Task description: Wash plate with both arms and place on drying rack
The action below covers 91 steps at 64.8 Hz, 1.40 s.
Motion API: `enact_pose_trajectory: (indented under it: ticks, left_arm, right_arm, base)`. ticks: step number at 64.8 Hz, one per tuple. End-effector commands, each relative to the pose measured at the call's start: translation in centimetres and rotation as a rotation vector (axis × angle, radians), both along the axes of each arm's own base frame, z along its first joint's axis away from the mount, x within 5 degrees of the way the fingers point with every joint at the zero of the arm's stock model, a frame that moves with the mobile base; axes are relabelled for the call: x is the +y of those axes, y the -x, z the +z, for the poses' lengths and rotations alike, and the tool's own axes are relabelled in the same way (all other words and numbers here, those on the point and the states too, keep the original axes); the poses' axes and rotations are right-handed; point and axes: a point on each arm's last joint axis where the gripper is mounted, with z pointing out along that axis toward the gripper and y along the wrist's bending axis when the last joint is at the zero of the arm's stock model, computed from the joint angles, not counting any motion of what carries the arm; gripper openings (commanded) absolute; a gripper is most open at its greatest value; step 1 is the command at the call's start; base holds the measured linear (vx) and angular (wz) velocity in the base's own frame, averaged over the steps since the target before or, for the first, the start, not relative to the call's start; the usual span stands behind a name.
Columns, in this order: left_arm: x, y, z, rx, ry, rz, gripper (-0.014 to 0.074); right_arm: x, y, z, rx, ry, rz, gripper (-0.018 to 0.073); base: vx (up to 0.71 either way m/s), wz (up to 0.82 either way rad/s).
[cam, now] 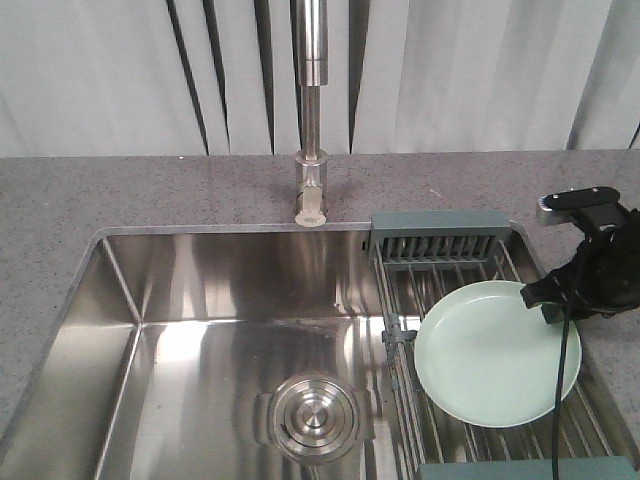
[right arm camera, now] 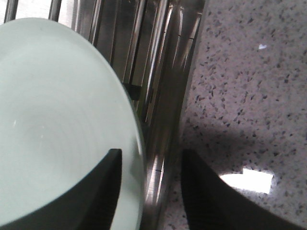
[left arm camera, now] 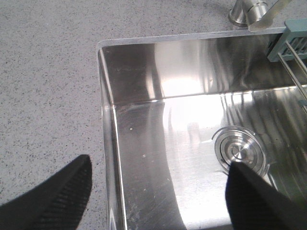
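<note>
Right gripper [right arm camera: 151, 187] jaws apart, straddling plate [cam: 490, 352] rim at 3 o'clock — plate just released onto drying rack [cam: 440, 262]; left gripper [left arm camera: 158, 191] gaping, idle.

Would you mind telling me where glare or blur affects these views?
Front view: bright glare on the sink floor, plate sharp. Left wrist view: glare on the sink's back wall, dark fingers soft-edged. Right wrist view: fingers and plate rim blurred, a bright patch on the counter.

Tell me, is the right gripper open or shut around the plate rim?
Open. In the right wrist view the right gripper straddles the plate rim, one finger over the plate, one outside, with a gap showing.
</note>
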Motion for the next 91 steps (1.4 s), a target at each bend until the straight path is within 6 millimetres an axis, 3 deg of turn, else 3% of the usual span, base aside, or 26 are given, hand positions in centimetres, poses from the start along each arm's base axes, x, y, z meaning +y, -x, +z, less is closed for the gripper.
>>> enact_pose_trajectory:
  ticks: [1, 9, 17, 31, 54, 67, 77, 91]
  left_arm:
    - [-0.1, -0.3, 1.1, -0.075, 0.028, 0.007, 0.0533]
    - [-0.1, -0.3, 1.1, -0.075, 0.028, 0.007, 0.0533]
    - [-0.1, -0.3, 1.1, -0.075, 0.028, 0.007, 0.0533]
    - [-0.1, -0.3, 1.1, -0.075, 0.028, 0.007, 0.0533]
    - [-0.1, -0.3, 1.1, -0.075, 0.028, 0.007, 0.0533]
    - [-0.1, -0.3, 1.1, -0.075, 0.028, 0.007, 0.0533]
    - [-0.1, -0.3, 1.1, -0.075, 0.028, 0.007, 0.0533]
    - [-0.1, -0.3, 1.1, -0.082, 0.03, 0.007, 0.0533]
  right_arm:
    - [0.0, 0.5, 3.5, -0.105, -0.015, -0.041, 0.0394]
    - [0.6, 1.9, 6.0, -0.16, -0.065, -0.05, 0.0402]
    - [2.8, 3.9, 8.5, -0.212, -0.048, 0.038, 0.0401]
    - [5.6, 8.9, 10.3, -0.314, -0.041, 0.117, 0.0401]
    - [4.7, 18.6, 10.0, -0.442, -0.135, 0.079, 0.0401]
    - [4.0, 22.9, 9.3, -0.5, -0.155, 0.071, 0.04]
    - [3.7, 25.0, 9.3, -0.543, -0.16, 0.077, 0.04]
    - [3.6, 26.0, 9.7, -0.597, -0.166, 0.08, 0.04]
  base:
    - [0.0, 0.0]
    - [0.0, 0.0]
    - [0.0, 0.0]
    - [0.0, 0.0]
    - [0.0, 0.0]
    - [0.0, 0.0]
    - [0.0, 0.0]
    - [0.0, 0.0]
